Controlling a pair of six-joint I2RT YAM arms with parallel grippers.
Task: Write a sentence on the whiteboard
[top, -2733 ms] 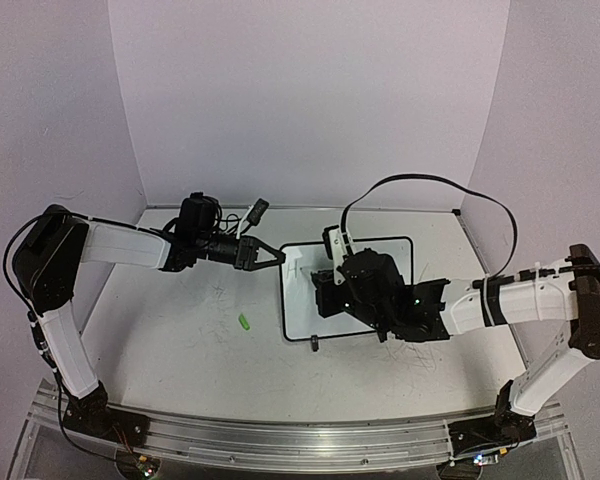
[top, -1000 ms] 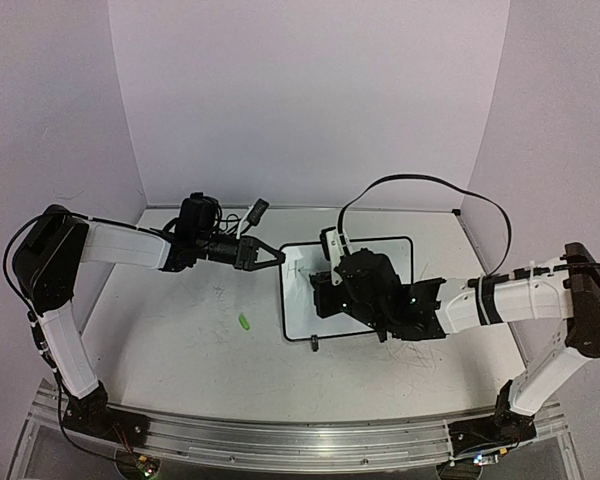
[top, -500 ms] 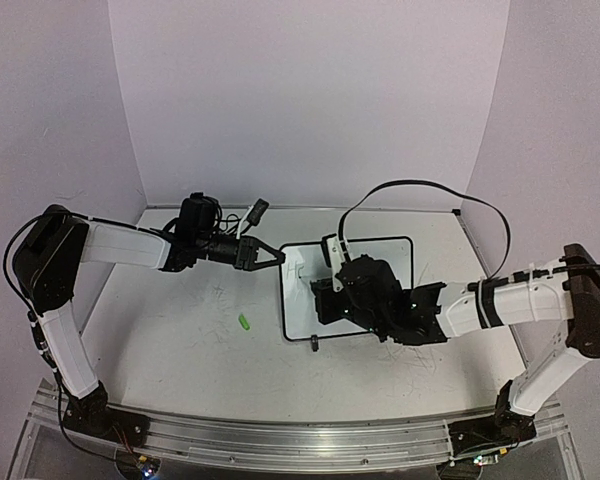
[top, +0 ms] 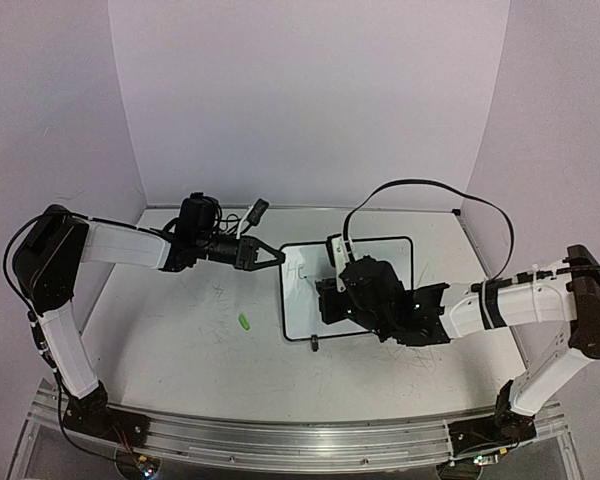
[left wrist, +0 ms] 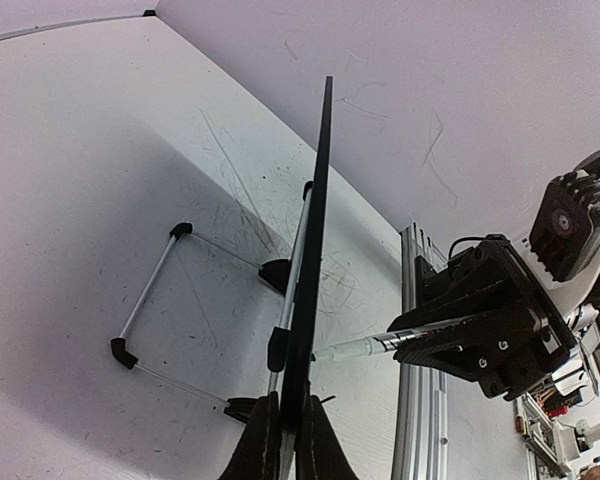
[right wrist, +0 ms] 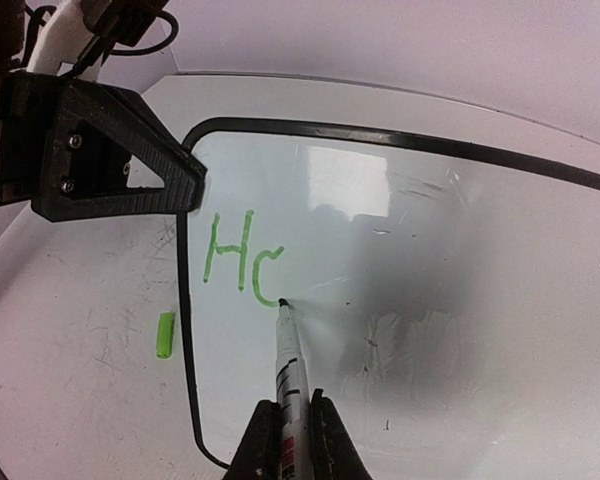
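The whiteboard (right wrist: 430,260) stands tilted at mid table, and in the left wrist view I see it edge-on (left wrist: 315,220). My left gripper (left wrist: 290,400) is shut on its black frame at the left edge (top: 277,255). My right gripper (right wrist: 291,405) is shut on a white marker (right wrist: 288,370), whose tip touches the board. The sentence (right wrist: 240,255) is thin green lettering near the board's upper left: an "H" and an unclosed curve beside it. The marker tip sits at the lower end of that curve. From above, the right wrist (top: 365,290) covers much of the board.
A small green marker cap (top: 245,321) lies on the table left of the board. The board's wire stand (left wrist: 150,290) rests behind it. Purple walls close in the sides and back. An aluminium rail (top: 300,440) runs along the near edge.
The right gripper has shifted slightly with the marker, and a green curve has appeared to the right of the "H". The left arm has stayed put.
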